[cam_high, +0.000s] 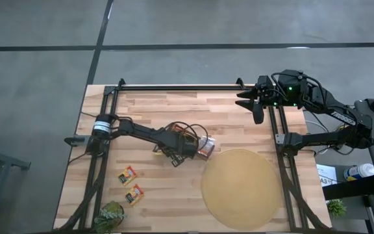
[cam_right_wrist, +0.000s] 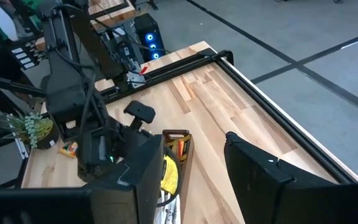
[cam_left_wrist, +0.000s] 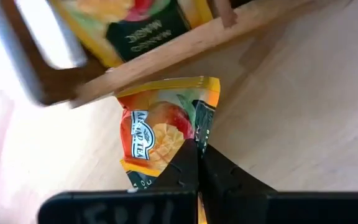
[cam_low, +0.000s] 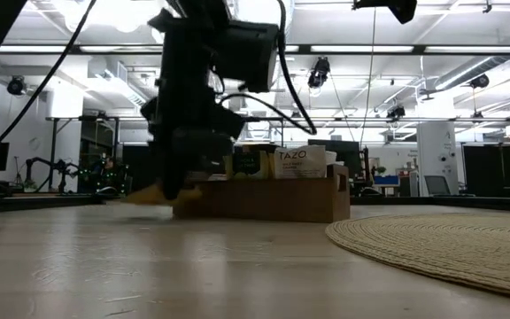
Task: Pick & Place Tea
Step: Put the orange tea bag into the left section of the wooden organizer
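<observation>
An orange-yellow tea sachet (cam_left_wrist: 160, 127) with a mango picture lies beside the brown wooden box (cam_high: 202, 147), near the table's middle. My left gripper (cam_left_wrist: 197, 149) stands over it, pointing down, shut on it. Another sachet (cam_left_wrist: 142, 25) shows inside the box. Two more sachets (cam_high: 128, 175) (cam_high: 134, 194) lie flat on the table near the left front. My right gripper (cam_high: 249, 101) hangs open high over the far right of the table, holding nothing. My left gripper pinches the sachet between its two fingertips (cam_left_wrist: 182, 168), at one side edge (cam_left_wrist: 194, 124) beside a dark green strip. The fingers come from above, pointing steeply down. In the low view the sachet (cam_low: 153, 195) sticks out sideways just above the tabletop; whether it still touches, I cannot tell.
A big round tan mat (cam_high: 242, 188) lies at the right front, right of the box. A small potted plant (cam_high: 111, 216) stands at the left front corner. Black rails (cam_high: 174, 86) frame the table's far, left and right sides. The box holds upright sachets (cam_low: 301, 163).
</observation>
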Motion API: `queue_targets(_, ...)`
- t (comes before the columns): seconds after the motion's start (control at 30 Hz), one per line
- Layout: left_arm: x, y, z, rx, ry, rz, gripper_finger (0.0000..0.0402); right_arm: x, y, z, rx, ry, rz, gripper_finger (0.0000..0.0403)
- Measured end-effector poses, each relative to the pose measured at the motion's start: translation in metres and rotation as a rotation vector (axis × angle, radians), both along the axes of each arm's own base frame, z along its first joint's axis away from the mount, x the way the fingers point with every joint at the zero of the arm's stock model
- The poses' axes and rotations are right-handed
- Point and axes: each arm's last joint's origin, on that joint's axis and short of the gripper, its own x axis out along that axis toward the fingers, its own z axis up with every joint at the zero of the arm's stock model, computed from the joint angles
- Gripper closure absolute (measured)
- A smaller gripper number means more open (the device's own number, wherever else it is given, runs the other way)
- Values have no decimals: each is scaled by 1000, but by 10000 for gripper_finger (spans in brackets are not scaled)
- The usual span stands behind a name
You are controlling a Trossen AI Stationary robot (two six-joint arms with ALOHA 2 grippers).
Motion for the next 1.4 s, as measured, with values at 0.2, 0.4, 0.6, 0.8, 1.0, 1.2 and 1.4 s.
queue_targets(0.2, -2, 7, 19, 9, 16, 17, 401, 0, 0, 0, -8, 2, 3, 234)
queue_targets(0.4, -4, 10, 38, 14, 67, 29, 401, 0, 0, 0, -17, 3, 7, 234)
queue_targets(0.6, -7, 13, 77, 7, -60, 87, 401, 0, 0, 0, -23, 4, 11, 234)
queue_targets(0.8, -26, 22, 129, 51, -305, 205, 401, 0, 0, 0, -53, 11, 24, 234)
queue_targets(1.0, -48, 31, 171, 100, -615, 329, 401, 0, 0, 0, -71, 14, 32, 234)
queue_targets(1.2, -69, 35, 191, 117, -804, 400, 401, 0, 0, 0, -92, 18, 42, 234)
queue_targets(1.4, -83, 36, 180, 116, -795, 437, 401, -1, 0, 0, -115, 22, 51, 234)
